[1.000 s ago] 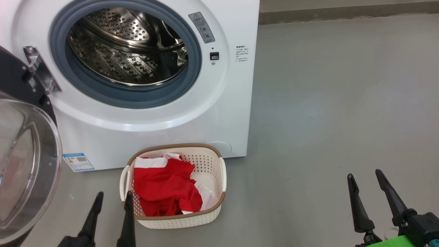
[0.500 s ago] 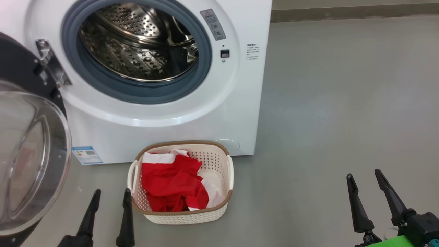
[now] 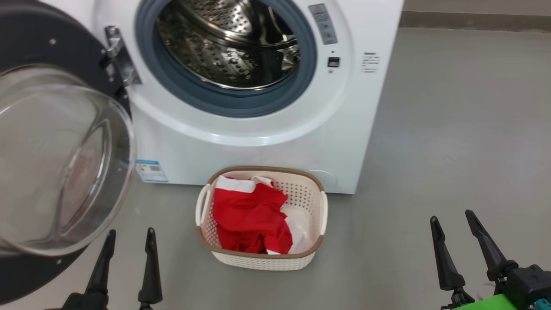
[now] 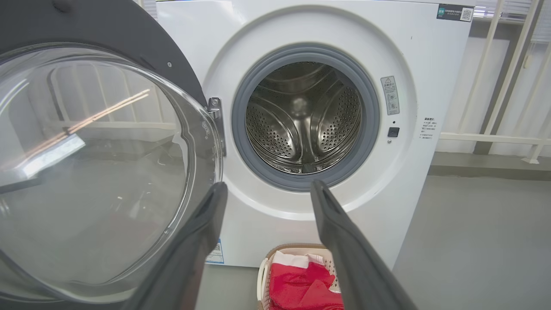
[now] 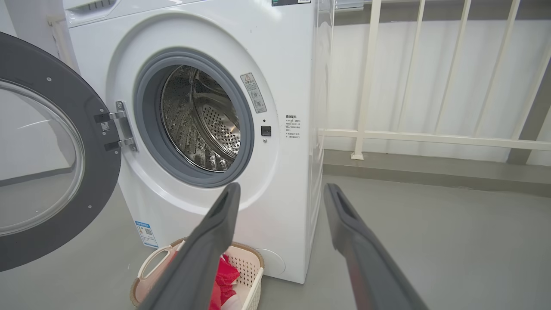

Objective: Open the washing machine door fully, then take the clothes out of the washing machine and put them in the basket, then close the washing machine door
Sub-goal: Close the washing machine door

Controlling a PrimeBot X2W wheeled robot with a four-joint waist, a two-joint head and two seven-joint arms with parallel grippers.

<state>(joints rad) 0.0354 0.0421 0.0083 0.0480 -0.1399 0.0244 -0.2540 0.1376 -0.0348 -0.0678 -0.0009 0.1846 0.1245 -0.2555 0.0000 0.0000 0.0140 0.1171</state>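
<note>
Grey, smooth concrete floor [image 3: 430,129] runs up to a white railing [image 5: 430,137] behind the big white front-loading washing machine [image 3: 258,146]. Its perforated steel drum [image 3: 232,43] looks empty in all three views. The large round door with its wide black rim and bulging clear glass bowl [image 3: 56,159] stands swung out on the robot's left, hung on a metal hinge [image 3: 120,56].

The small cream perforated plastic basket with a brown woven-look rim [image 3: 258,260] sits on the floor just in front of the machine, below the opening. The bright red clothes with white parts [image 3: 249,219] lie heaped inside it. Judging by this, only the closing of the door is left.

The left gripper [image 3: 131,230] hangs near the door's lower edge and the right gripper [image 3: 450,215] well apart on the other side. Both have their fingers spread wide and hold nothing.

Trouble could come from three sources:
- **A slipping push:** a push on the curved glass may slide off, so the black rim is the safer contact.
- **A caught finger:** a spread finger could be trapped between the door and the grey rubber ring [image 3: 224,101].
- **A weak or blocked swing:** a soft push may leave the latch unengaged. Whether the door's lower rim clears the basket I cannot tell.
</note>
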